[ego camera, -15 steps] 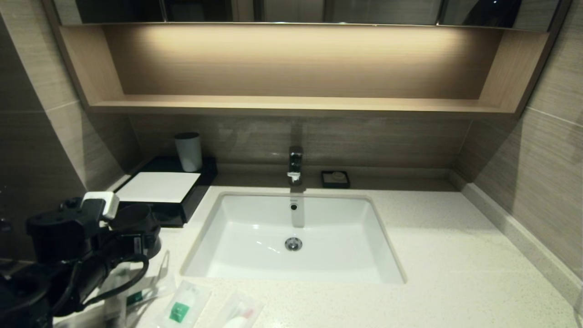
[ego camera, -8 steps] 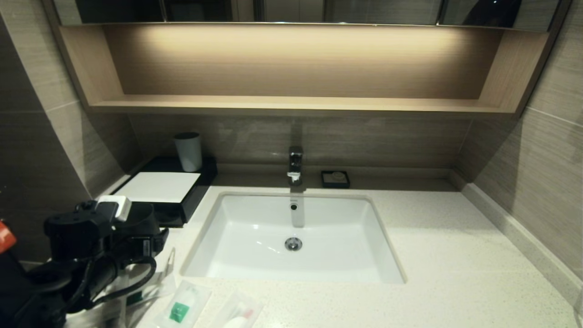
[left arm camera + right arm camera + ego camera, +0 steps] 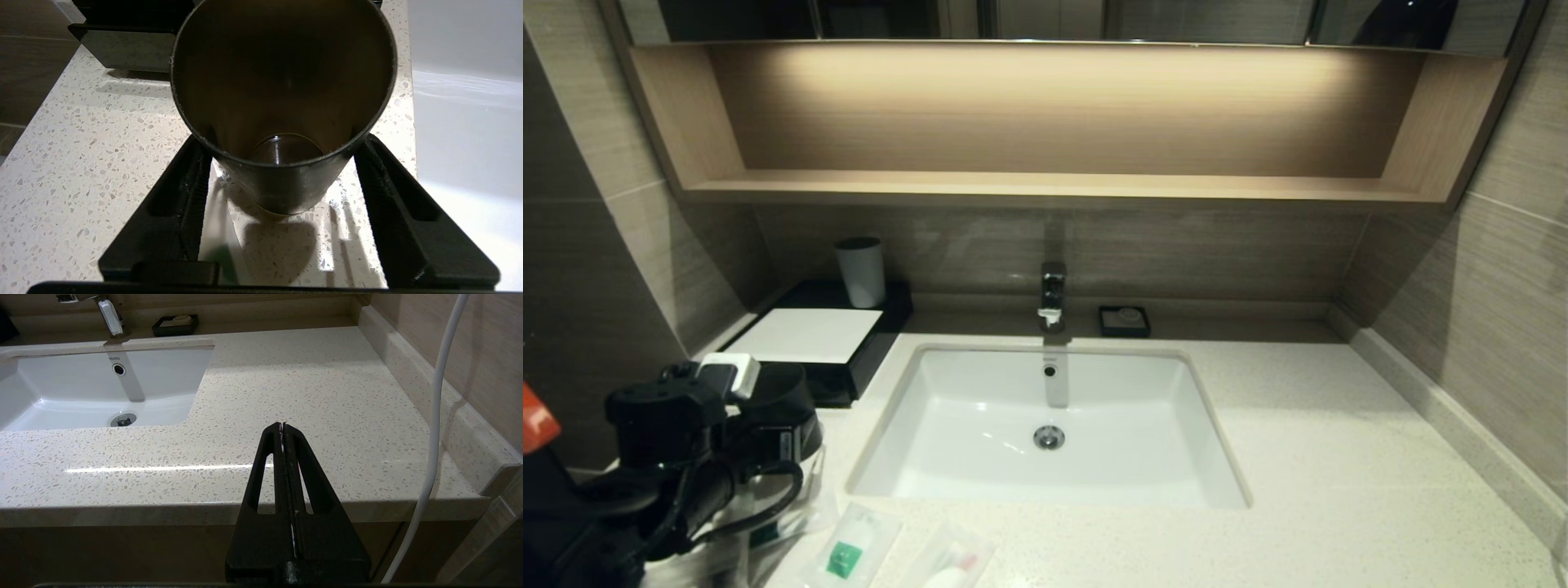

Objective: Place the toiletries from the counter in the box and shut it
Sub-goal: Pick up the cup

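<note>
A black tumbler (image 3: 282, 81) stands on the counter (image 3: 1339, 457) at the near left, just in front of the box (image 3: 874, 351). My left gripper (image 3: 282, 143) has a finger at each side of the tumbler's wall, closing on it. In the head view the left gripper (image 3: 768, 441) hides most of the tumbler (image 3: 780, 388). The toiletries lie along the front edge: a toothbrush pack (image 3: 776, 531), a sachet with a green label (image 3: 849, 551) and a packet with a pink-red mark (image 3: 952, 563). My right gripper (image 3: 282, 426) is shut and empty over the counter's front right edge.
The white sink (image 3: 1045, 425) fills the middle of the counter, with the tap (image 3: 1052, 294) behind it. A white tumbler (image 3: 861, 271) stands behind the box's white top panel (image 3: 809, 335). A small black dish (image 3: 1124, 320) sits by the back wall. A white cable (image 3: 433, 416) hangs at the right.
My left arm has moved a little right and down around the black tumbler, and its fingers are narrowing towards the tumbler's sides. The packets on the counter lie as before.
</note>
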You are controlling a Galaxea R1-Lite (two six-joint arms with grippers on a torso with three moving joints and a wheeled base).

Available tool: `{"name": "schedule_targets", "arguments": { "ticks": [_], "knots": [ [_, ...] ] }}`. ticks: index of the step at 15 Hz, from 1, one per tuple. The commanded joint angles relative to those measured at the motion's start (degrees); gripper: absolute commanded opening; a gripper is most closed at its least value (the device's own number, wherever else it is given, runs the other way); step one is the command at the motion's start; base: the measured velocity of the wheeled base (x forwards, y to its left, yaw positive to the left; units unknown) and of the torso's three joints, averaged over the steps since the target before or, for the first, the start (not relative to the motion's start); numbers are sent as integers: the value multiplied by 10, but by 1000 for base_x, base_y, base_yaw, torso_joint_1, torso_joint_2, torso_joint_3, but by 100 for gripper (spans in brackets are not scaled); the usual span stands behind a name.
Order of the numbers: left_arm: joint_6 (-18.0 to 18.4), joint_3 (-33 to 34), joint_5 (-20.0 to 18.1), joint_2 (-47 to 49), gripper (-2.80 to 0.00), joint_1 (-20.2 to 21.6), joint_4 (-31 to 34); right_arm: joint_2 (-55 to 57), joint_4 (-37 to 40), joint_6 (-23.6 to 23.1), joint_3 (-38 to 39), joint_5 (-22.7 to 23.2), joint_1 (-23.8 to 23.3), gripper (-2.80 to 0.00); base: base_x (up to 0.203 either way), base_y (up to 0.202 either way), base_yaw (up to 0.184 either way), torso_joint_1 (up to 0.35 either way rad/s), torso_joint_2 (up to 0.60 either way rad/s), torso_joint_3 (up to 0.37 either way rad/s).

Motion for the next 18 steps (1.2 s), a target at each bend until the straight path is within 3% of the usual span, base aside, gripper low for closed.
{"name": "schedule_targets", "arguments": {
  "ticks": [1,8,12,18],
  "knots": [
    [0,1,1,0,-280,0,-3,1,-1,0,0,0,0,-280,0,0,0,0,0,0],
    [-1,0,-2,-10,-280,0,-8,1,-1,0,0,0,1,-280,0,0,0,0,0,0],
    [0,1,-40,-124,-280,0,-10,1,0,0,0,0,1,-280,0,0,0,0,0,0],
    [3,-47,-26,-163,-280,32,12,1,-1,0,0,0,0,-280,0,0,0,0,0,0]
  ]
}}
